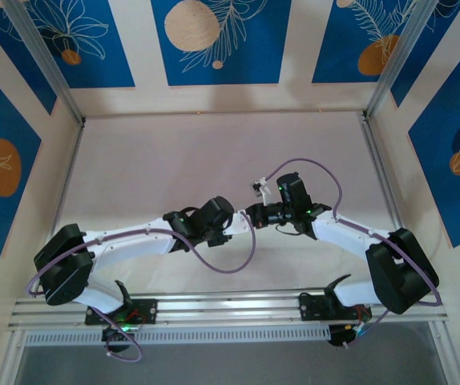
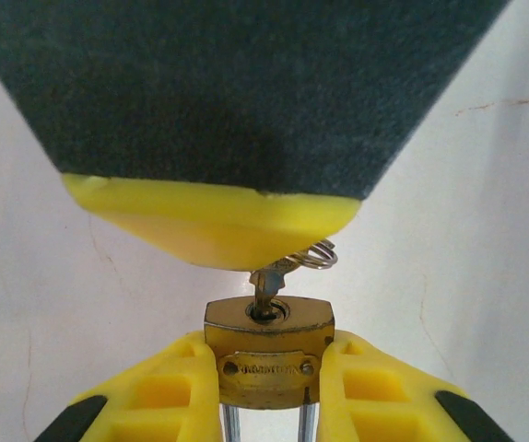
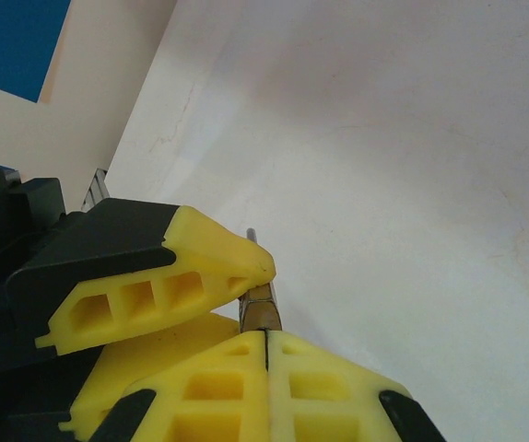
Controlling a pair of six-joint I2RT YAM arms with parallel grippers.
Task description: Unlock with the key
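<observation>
Key (image 2: pixel 264 290) seated in padlock (image 2: pixel 269 324) | left end effector (image 2: pixel 269 354) clamps padlock | right end effector (image 3: pixel 266 339) pinches key

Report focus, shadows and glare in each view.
Top external: even soft light, hardly any shadows on the table, no glare. Left wrist: padlock and key in focus, the padlock's lettering smeared. Right wrist: right gripper crisp, table behind pale and softer.

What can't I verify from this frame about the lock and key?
Left wrist: the key head, covered by the right fingers.
Left wrist: whether the padlock shackle is open; the bottom edge cuts it off.
Top external: key and padlock, too small to make out.
</observation>
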